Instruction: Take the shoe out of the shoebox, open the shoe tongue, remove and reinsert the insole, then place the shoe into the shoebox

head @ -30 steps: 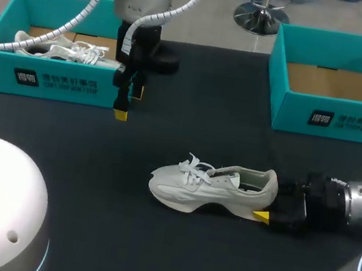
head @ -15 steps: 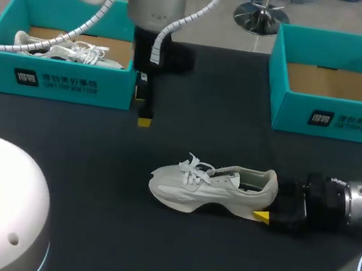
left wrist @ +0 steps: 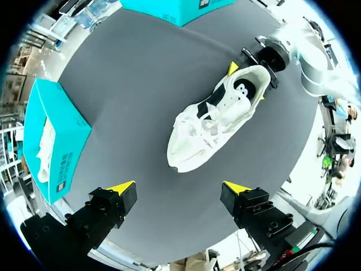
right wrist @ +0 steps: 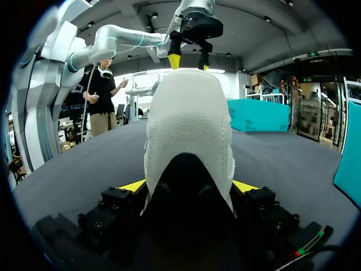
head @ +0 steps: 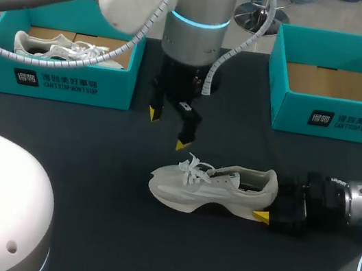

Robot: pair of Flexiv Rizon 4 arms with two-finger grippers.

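Observation:
A white shoe (head: 211,186) stands upright on the dark table, toe to the left, laces loose. My right gripper (head: 267,209) comes in from the right and is shut on its heel. In the right wrist view the heel (right wrist: 189,124) fills the gap between both fingers of that gripper (right wrist: 189,186). My left gripper (head: 166,128) hangs open above the table, just behind the toe and laces. In the left wrist view the whole shoe (left wrist: 214,121) lies ahead of the open left gripper (left wrist: 179,189), clear of both fingers.
A teal shoebox (head: 59,77) at the back left holds a second white shoe (head: 56,48). Another teal shoebox (head: 336,120) at the back right shows only its cardboard floor. Bare table lies in front of the shoe.
My left arm has swung right, from in front of the left shoebox to above the shoe's toe, and its wrist has turned. The shoe and right gripper have not moved.

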